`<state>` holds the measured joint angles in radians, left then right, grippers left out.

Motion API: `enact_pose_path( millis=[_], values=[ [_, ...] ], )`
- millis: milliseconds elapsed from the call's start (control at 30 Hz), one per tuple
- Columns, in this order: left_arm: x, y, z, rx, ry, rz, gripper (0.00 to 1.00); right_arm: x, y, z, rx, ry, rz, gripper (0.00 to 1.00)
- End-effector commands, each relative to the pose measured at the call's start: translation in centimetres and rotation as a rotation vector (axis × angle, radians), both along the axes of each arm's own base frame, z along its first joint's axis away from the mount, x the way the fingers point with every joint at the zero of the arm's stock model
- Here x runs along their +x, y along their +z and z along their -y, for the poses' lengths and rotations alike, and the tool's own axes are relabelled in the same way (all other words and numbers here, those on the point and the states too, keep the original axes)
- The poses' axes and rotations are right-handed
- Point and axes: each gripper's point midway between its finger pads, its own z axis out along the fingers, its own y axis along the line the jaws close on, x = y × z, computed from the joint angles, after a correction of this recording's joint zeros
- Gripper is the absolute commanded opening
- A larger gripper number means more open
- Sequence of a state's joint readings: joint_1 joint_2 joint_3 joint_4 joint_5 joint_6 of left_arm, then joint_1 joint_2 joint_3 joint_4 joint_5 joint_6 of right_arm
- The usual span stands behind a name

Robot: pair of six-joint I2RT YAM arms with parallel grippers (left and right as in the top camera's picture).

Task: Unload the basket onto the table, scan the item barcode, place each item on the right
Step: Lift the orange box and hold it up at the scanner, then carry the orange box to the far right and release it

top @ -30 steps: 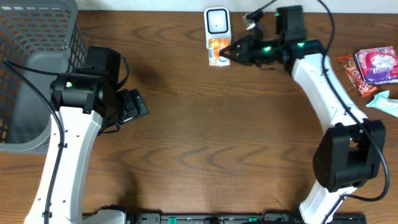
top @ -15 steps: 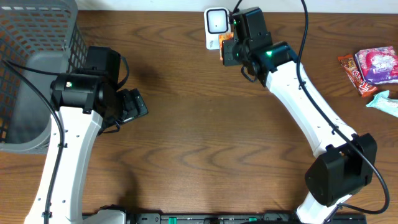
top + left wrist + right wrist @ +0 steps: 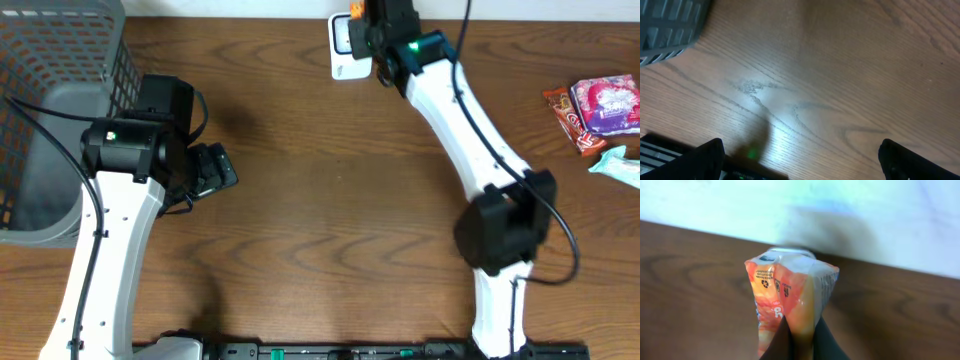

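My right claw (image 3: 801, 339) is pinched tight on one end of the orange packet (image 3: 790, 290). I hold the packet up at the far edge of the table (image 3: 330, 220), right over the white scanner (image 3: 343, 62). My left claw (image 3: 805, 162) is wide open with nothing in it, over bare wood near the grey basket (image 3: 60, 60).

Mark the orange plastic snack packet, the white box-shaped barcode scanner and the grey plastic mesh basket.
orange plastic snack packet (image 3: 790, 295), right wrist view, on its orange printed face.
white box-shaped barcode scanner (image 3: 342, 50), overhead view, on its uncovered left part.
grey plastic mesh basket (image 3: 60, 40), overhead view, on its mesh wall.
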<state>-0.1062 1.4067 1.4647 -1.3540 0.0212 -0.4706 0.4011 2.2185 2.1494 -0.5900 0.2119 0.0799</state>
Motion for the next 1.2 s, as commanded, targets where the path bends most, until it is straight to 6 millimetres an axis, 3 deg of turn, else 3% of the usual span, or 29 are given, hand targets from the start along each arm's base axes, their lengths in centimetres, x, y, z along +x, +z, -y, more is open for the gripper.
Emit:
enact_pose_path(
  millis=[0,267,633,767,867,1000,1167],
  values=[
    [0.1,0.0,-0.2,0.007,0.001,-0.003,0.98,2.4,-1.9,0.5,-0.088,-0.022,0.017,0.01],
    [0.1,0.0,-0.2,0.007,0.001,-0.003,0.98,4.8,-5.4,1.7,-0.306,-0.056,0.056,0.01],
    [0.1,0.0,-0.2,0.007,0.002,-0.003,0.98,4.5,-6.1,0.8,-0.319,-0.048,0.051,0.01],
    [0.1,0.0,-0.2,0.007,0.001,-0.003,0.98,4.4,-5.9,1.5,-0.337,-0.081,0.052,0.01],
    [0.1,0.0,-0.2,0.007,0.001,-0.003,0.98,4.2,-3.6,4.4,-0.372,-0.250,0.097,0.01],
    [0.1,0.0,-0.2,0.007,0.001,-0.003,0.98,3.3,-0.7,7.8,-0.331,-0.338,0.089,0.01],
    [0.1,0.0,-0.2,0.007,0.001,-0.003,0.98,0.6,1.7,16.4,-0.245,-0.508,-0.015,0.01]
  ],
)
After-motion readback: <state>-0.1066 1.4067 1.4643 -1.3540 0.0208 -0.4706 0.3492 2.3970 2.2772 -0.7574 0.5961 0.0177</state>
